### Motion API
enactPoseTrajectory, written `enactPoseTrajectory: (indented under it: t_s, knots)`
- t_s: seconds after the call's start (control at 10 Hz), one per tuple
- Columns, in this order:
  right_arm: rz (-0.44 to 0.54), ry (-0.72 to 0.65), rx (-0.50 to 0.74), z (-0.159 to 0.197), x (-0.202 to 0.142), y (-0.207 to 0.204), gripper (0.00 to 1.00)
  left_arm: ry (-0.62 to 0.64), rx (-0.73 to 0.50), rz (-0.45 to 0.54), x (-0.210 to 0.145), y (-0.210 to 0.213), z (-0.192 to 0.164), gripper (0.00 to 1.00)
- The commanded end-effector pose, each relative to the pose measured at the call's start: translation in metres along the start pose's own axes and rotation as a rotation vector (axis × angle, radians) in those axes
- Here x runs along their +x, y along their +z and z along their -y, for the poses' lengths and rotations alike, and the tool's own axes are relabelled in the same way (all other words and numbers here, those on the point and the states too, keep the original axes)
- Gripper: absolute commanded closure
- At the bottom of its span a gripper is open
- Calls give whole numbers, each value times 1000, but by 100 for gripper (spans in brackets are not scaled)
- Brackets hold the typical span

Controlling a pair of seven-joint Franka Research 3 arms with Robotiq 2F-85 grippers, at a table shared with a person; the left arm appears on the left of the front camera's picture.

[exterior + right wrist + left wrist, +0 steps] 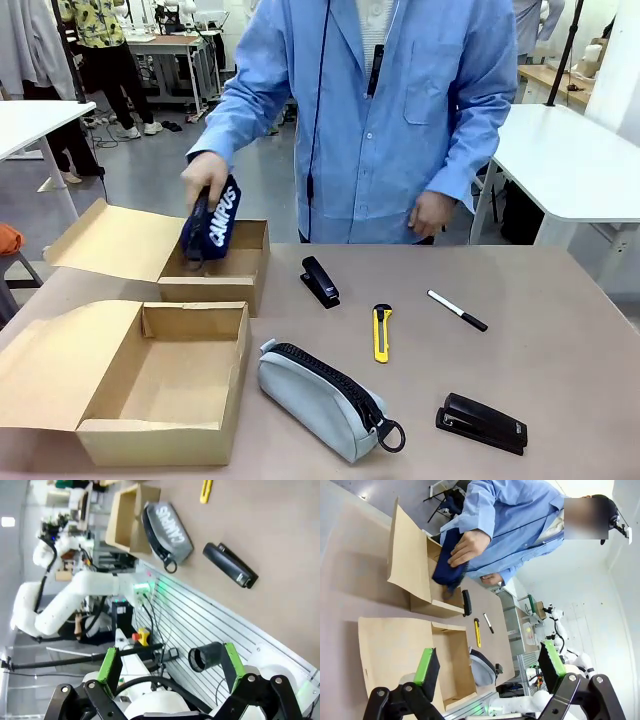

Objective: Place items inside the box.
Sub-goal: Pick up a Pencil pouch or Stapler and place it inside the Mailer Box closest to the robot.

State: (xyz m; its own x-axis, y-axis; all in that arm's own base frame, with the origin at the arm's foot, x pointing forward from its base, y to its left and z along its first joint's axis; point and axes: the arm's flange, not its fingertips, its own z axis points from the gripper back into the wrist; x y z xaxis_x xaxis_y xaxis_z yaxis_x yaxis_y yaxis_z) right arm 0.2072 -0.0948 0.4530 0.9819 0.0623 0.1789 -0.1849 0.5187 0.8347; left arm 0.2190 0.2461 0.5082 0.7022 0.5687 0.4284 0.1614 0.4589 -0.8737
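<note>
Left gripper (487, 662) and right gripper (171, 661): fingers apart, nothing held. The grey zipped fabric pouch with ring pull (322, 400) lies at 6 o'clock, just beside the open brown cardboard box (160, 440) at 8 o'clock. Gripped off-centre, the slack pouch may be snagged on the box wall; the person's hand (205, 178) at 11 o'clock may be struck by a long reach.

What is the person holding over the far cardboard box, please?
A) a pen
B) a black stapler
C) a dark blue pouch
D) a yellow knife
C: the person's hand grips a dark blue pouch lettered CAMPUS just above the far box, while the knife, the pen and both staplers lie on the table.
</note>
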Motion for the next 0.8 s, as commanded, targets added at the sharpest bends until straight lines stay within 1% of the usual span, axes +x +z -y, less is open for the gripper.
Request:
enactPoseTrajectory:
  t_s: [0.0, 0.1, 0.2, 0.3, 0.4, 0.5, 0.6, 0.7]
  knots:
    - [27, -33, 4, 7, 0, 4, 0, -20, -17, 9, 1, 0, 1, 0]
    - [0, 0, 0, 0, 0, 0, 0, -20, -17, 9, 1, 0, 1, 0]
    - [-23, 124, -86, -26, 14, -30, 0, -20, -17, 9, 1, 0, 1, 0]
    - [-93, 237, -104, -50, 34, -74, 0, -20, -17, 9, 1, 0, 1, 0]
    - [-151, 279, -163, -74, 62, -131, 0, -20, -17, 9, 1, 0, 1, 0]
    - [-201, 328, -226, -95, 80, -187, 0, -20, -17, 9, 1, 0, 1, 0]
    - [-264, 401, -288, -114, 86, -245, 0, -20, -17, 9, 1, 0, 1, 0]
    - [-331, 488, -326, -132, 80, -295, 0, -20, -17, 9, 1, 0, 1, 0]
